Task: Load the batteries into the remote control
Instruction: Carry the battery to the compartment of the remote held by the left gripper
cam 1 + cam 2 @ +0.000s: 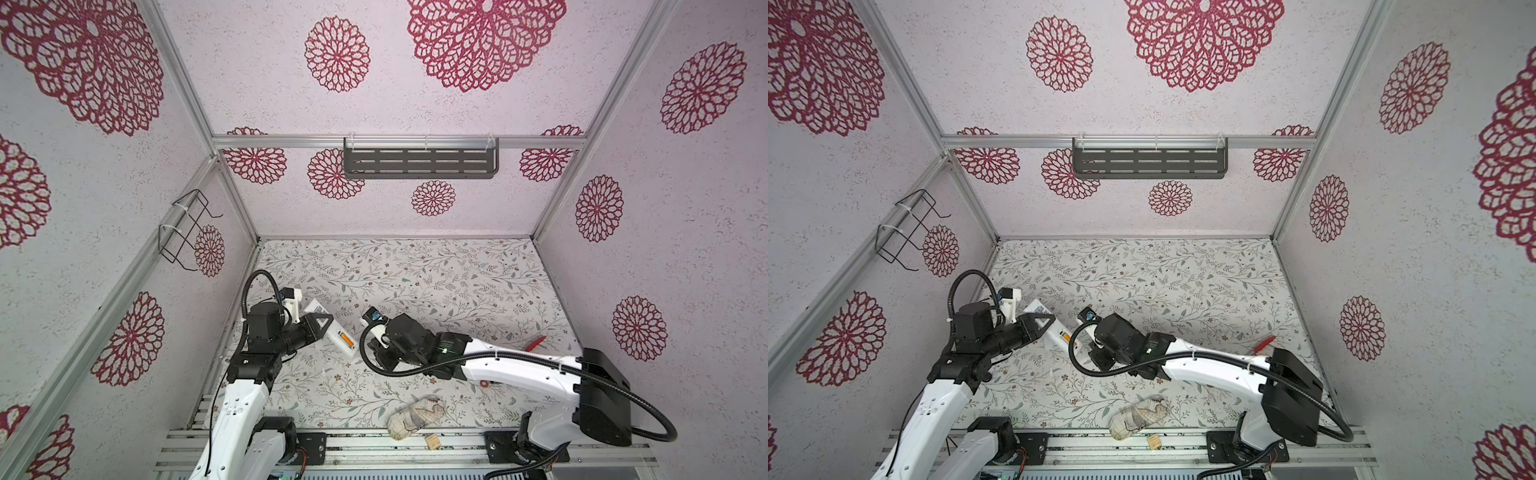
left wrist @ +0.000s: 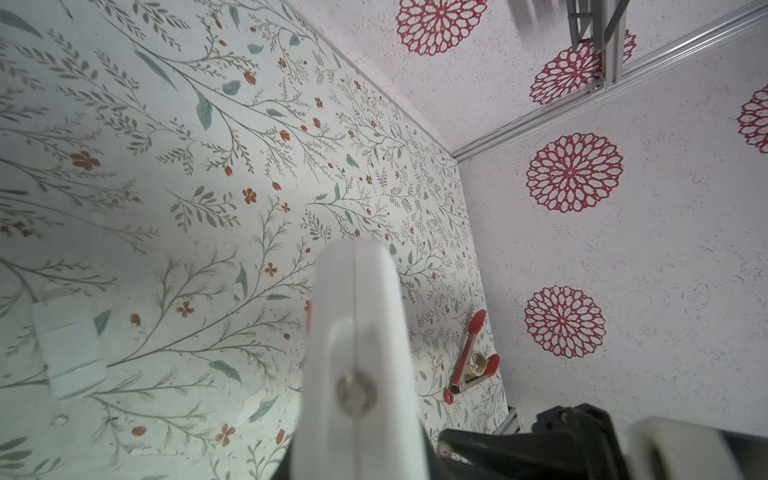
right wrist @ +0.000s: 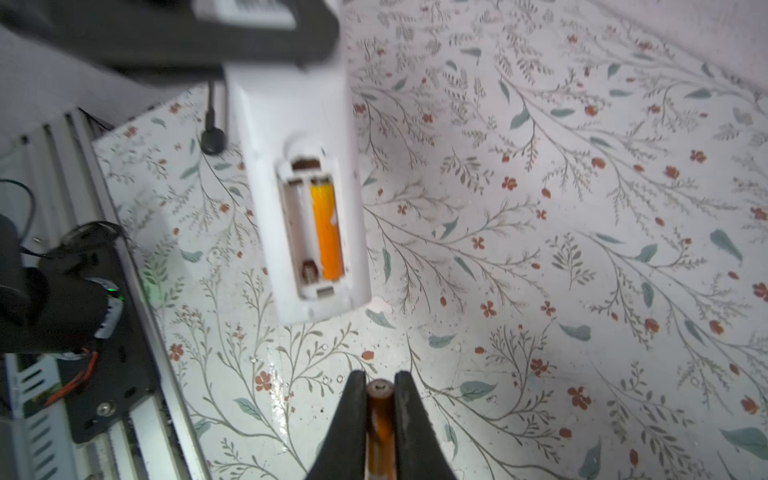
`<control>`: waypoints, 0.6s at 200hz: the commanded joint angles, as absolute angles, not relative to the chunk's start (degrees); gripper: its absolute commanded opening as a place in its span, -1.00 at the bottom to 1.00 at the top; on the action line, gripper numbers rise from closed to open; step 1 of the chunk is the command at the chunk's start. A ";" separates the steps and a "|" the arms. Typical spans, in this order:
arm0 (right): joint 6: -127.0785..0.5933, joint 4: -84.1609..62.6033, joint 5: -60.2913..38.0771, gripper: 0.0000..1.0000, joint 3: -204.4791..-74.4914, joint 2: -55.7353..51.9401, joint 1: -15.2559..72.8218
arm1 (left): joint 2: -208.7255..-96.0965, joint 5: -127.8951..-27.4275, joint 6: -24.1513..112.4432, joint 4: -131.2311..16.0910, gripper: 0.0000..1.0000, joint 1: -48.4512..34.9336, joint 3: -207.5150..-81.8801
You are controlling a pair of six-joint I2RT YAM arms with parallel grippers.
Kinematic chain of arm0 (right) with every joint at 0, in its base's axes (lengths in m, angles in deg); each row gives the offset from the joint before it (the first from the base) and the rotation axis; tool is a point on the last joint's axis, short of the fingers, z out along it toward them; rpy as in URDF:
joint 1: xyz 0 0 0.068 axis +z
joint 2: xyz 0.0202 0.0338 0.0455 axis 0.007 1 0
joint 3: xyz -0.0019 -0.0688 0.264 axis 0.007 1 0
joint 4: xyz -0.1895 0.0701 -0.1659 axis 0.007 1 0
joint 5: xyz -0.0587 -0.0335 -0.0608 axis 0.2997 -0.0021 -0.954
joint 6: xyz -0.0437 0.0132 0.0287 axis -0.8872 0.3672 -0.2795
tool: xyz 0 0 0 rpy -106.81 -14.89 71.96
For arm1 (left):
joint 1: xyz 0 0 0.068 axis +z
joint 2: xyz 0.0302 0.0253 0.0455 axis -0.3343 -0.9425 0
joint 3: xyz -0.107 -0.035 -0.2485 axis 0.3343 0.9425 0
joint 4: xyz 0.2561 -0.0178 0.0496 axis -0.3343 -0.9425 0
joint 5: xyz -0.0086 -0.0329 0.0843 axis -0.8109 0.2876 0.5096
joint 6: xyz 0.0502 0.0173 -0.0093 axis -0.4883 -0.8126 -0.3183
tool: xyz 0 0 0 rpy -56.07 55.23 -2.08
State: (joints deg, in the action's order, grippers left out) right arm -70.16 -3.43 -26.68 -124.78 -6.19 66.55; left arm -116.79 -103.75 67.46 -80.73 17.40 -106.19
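What worries me most is the push itself. The left gripper [image 1: 325, 322] is clamped on the slim white plastic remote control [image 3: 291, 124] well up its body, far from the open compartment, so pressure on that free end could swing the remote in the hold. One slim orange battery [image 3: 326, 230] sits seated in its bay. The empty bay [image 3: 297, 224] beside it has a small spring at one end, and a battery going in crooked would likely pop out and drop to the floral-patterned desk [image 3: 540, 249].

The remote is held up off the desk, compartment facing the right gripper [image 3: 380, 383]. That gripper's jaws are nearly together, pinched on the second orange battery [image 3: 380, 415], which lies lengthwise between them. Its pale metal end pokes just past the tips, near the remote but apart from it. Held so, it may slide back when pressed.
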 commanded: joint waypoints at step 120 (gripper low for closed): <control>-79.27 -32.03 -20.27 -0.73 -119.20 -13.32 66.23 | -119.46 -123.02 89.02 -42.42 -1.00 16.29 -98.06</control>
